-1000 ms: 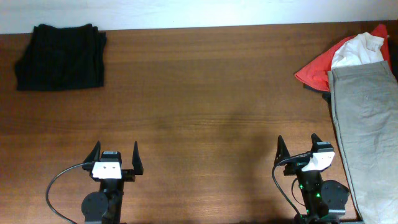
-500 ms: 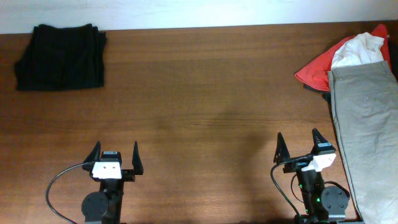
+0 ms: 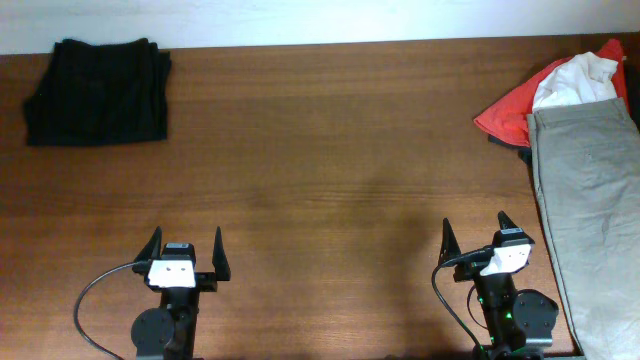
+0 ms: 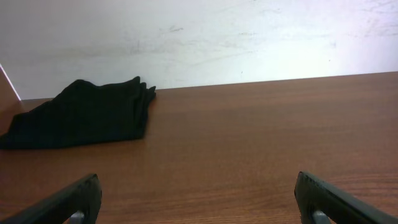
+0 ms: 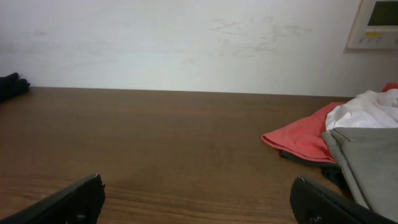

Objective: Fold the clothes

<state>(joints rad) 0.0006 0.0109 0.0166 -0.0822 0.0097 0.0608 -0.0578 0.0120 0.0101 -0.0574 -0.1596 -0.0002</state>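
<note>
A folded black garment [image 3: 97,91] lies at the table's far left corner; it also shows in the left wrist view [image 4: 81,114]. Grey trousers [image 3: 590,215] lie spread along the right edge, with a red cloth [image 3: 508,112] and a white cloth [image 3: 576,79] bunched at their far end; the right wrist view shows the red cloth [image 5: 298,135], the white cloth [image 5: 364,115] and the trousers [image 5: 367,152]. My left gripper [image 3: 185,249] is open and empty near the front edge. My right gripper [image 3: 476,237] is open and empty near the front right, just left of the trousers.
The brown wooden table [image 3: 320,160] runs to a white wall at the back. A wall-mounted control panel [image 5: 376,23] shows at the upper right of the right wrist view. A black cable [image 3: 95,290] loops beside the left arm's base.
My right gripper has turned and shifted slightly left and toward the front edge. The left arm and the clothes have not moved.
</note>
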